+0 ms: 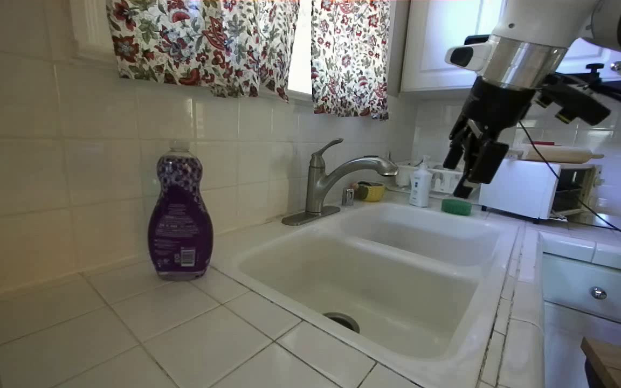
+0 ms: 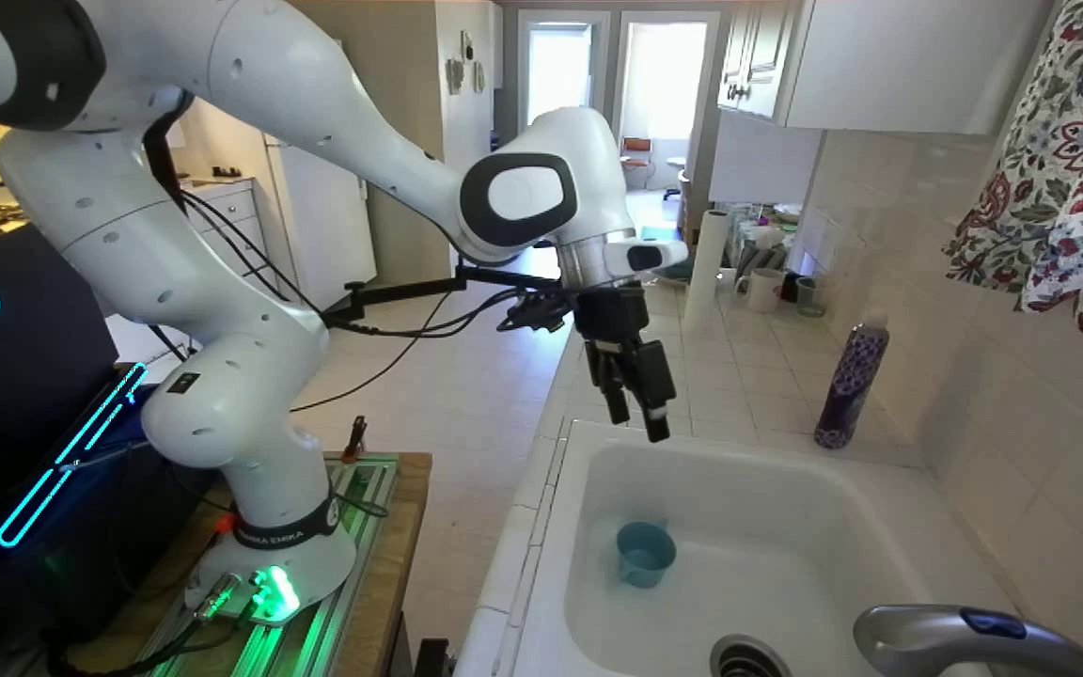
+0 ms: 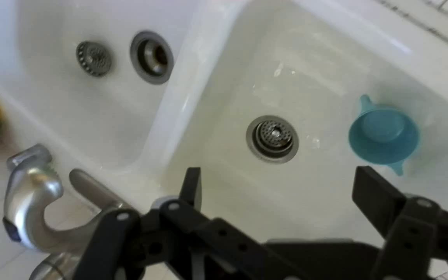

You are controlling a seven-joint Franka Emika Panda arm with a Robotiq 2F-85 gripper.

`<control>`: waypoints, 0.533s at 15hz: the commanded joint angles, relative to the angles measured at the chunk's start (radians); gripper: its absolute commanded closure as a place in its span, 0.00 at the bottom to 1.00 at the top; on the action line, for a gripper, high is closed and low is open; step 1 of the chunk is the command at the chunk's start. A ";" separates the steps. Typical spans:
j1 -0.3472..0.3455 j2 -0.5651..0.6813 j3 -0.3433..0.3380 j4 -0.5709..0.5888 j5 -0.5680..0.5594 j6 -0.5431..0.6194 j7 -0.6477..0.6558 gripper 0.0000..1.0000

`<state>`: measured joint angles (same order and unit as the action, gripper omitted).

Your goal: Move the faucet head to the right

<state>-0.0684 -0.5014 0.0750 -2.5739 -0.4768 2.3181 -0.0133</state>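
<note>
Wall (image 1: 14, 205) and tabletop (image 1: 202, 334) are pale glossy tile, hard and fixed. The arm (image 2: 353, 127) reaches in from the side away from the wall, over the white sink (image 1: 397, 291), whose hollow leaves room beneath the move. The claw (image 3: 278, 173) hangs there, fingers (image 3: 375, 198) apart, gripping nothing. Toward the wall from it, well apart, lies the spout (image 1: 357, 163); in the wrist view it shows at lower left, outside the fingers' spread. The spout's long axis runs out over the sink, so the coming push should probably meet its flank, crossing that axis. The bottle (image 1: 181, 226) stands on the tabletop, well apart from the spout; the cup (image 3: 383, 136) sits down in the sink, likely below the work.
</note>
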 commanded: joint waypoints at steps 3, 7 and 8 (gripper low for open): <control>-0.142 0.202 0.024 0.118 -0.375 0.264 0.107 0.32; -0.162 0.325 -0.001 0.251 -0.661 0.295 0.268 0.62; -0.200 0.355 0.029 0.284 -0.716 0.297 0.304 0.68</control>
<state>-0.2238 -0.2557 0.0754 -2.4059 -1.0290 2.6019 0.1813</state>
